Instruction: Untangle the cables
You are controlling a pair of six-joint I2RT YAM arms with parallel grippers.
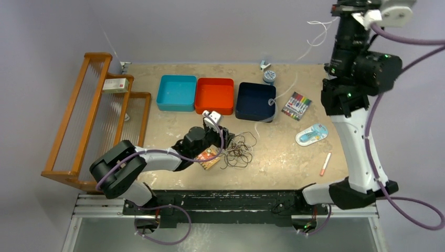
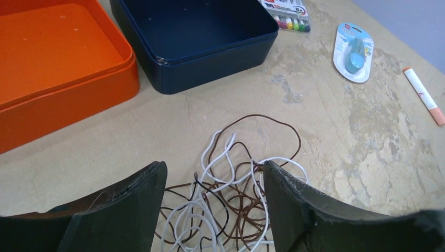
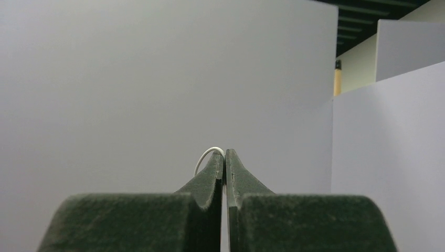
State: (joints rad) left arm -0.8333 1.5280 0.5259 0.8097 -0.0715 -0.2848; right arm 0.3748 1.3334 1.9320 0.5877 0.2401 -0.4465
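The cables (image 1: 239, 152) lie in a loose knot just below the middle of the overhead view, on the bare table (image 1: 283, 163). From the left wrist you can see them well: thin dark brown or black cords and white ones, looped over and through each other in the lower centre of the frame.

I'd judge them to weigh next to nothing. They look limp and a little springy, so they will hold curls rather than lie flat. A cord this thin can slip out of a pinch, and a hard tug would probably only tighten the knot. The sensible places to grip look like the outer loops that stand clear of the heap, such as the big dark arc at its top edge or a white bend at its side. The dense middle looks like a poor choice.

The left gripper (image 2: 212, 168) hangs low over the knot, jaws well apart and clasping nothing, with the cords showing between its fingers (image 2: 134, 210).

The right gripper (image 3: 224, 157) is raised high, out at the upper right of the overhead view. It is clenched tight on a white strand (image 3: 206, 155), and a small loop of it pokes out above the closed tips. A thin white line slants from that corner down towards the table, but I can't trace it all the way into the knot.

Above the knot sit three bins in a row: a navy bin (image 2: 210, 63), an orange bin (image 2: 63, 100) and a teal bin (image 1: 177, 93). A marker set (image 1: 296, 105) lies to their right.
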